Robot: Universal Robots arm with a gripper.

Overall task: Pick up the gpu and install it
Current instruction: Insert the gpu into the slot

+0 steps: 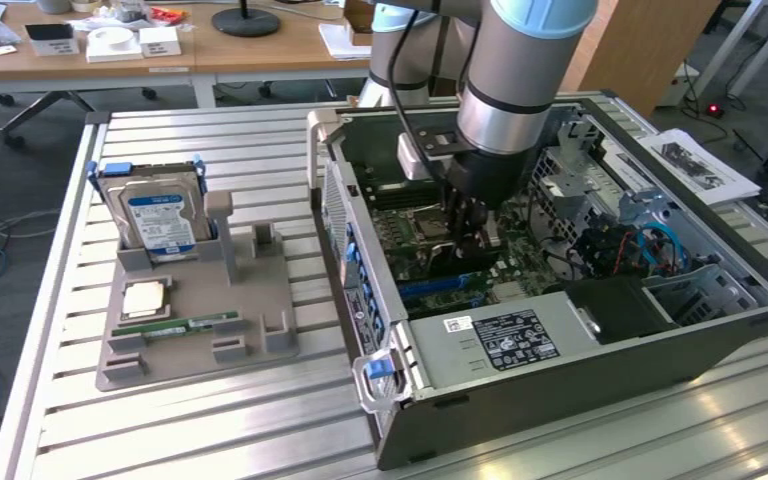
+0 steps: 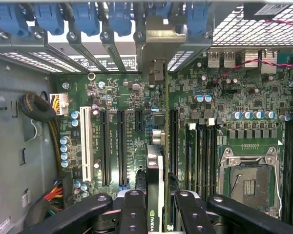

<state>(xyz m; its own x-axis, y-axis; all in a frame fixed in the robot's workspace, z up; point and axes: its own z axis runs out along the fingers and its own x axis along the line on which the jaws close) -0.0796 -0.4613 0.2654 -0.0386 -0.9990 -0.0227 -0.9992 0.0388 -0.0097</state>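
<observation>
You find the arm (image 1: 518, 60) reaching down from above into the open computer case (image 1: 544, 350), which lies on its side on the slatted metal counter (image 1: 224, 140).

Jaws: closed on the gpu (image 2: 155, 165) at a narrow setting. The card stands on edge between the two black fingers (image 2: 133, 209), gripped on both faces.

Position of the gpu: in the wrist view you see it edge-on, the black cooler on one face and the thin green board edge on the other. It runs from the jaws toward the rear wall of the case. There a silver bracket (image 2: 156, 44) sits in line with it, among the row of blue-latched slot covers (image 2: 85, 17). The card is over the motherboard (image 2: 136, 92), among the long black expansion slots (image 2: 123, 146). Whether its lower edge is seated in a slot, you cannot tell.

Other items on the board: the white slot (image 2: 86, 146) lies apart from the card, and the processor socket (image 2: 246, 180) sits open beyond the memory slots (image 2: 200, 156).

Outside the case, at the exterior view's left, a grey holder tray (image 1: 264, 330) rests on the counter. It carries a hard drive (image 1: 157, 215) standing upright, a processor chip (image 1: 144, 297) lying flat and a narrow green memory stick (image 1: 191, 325).
</observation>
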